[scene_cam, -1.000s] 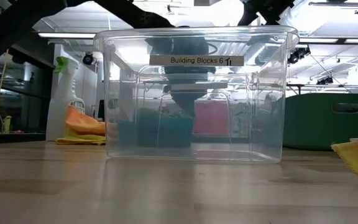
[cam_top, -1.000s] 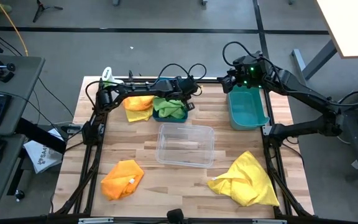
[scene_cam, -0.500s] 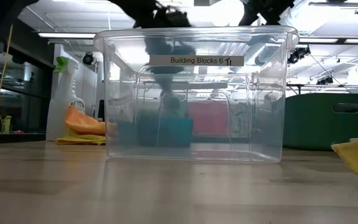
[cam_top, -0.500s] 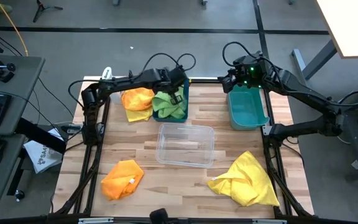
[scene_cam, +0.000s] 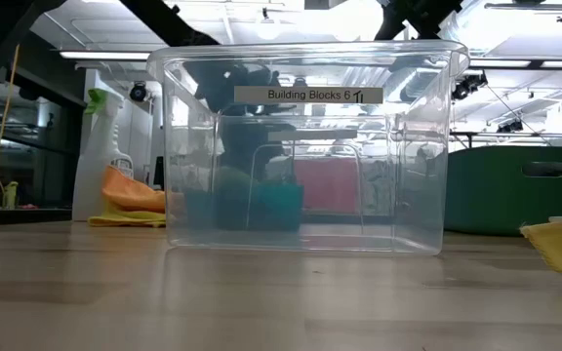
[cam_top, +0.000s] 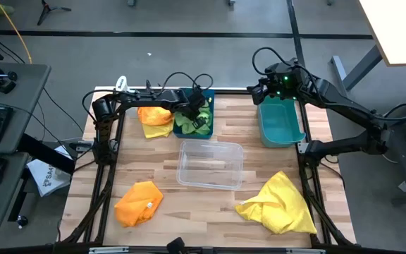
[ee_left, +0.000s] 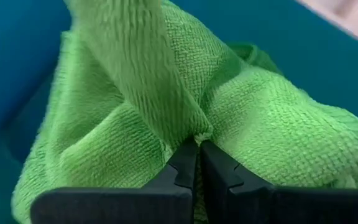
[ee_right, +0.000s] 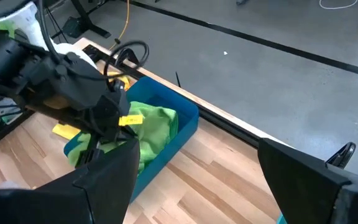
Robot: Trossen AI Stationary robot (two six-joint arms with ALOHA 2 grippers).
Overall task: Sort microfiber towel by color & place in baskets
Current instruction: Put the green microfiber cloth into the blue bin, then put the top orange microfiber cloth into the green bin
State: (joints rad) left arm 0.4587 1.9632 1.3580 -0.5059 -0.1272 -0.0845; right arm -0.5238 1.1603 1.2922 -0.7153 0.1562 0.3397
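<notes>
L gripper pinching lime green towel in the dark blue bin.

I had the left gripper [ee_left: 197,163] down in the dark blue bin [cam_top: 208,106] at the table's far edge, fingers clamped tight on a fold of the lime green towel [ee_left: 241,118]. Right gripper [cam_top: 265,90] hung over the teal bin [cam_top: 281,123], fingers apart. Clear bin [cam_top: 211,164] sat mid-table; orange towel [cam_top: 139,202] and yellow towel [cam_top: 280,204] lay at the near side, another orange towel [cam_top: 156,118] just beside the blue bin.
</notes>
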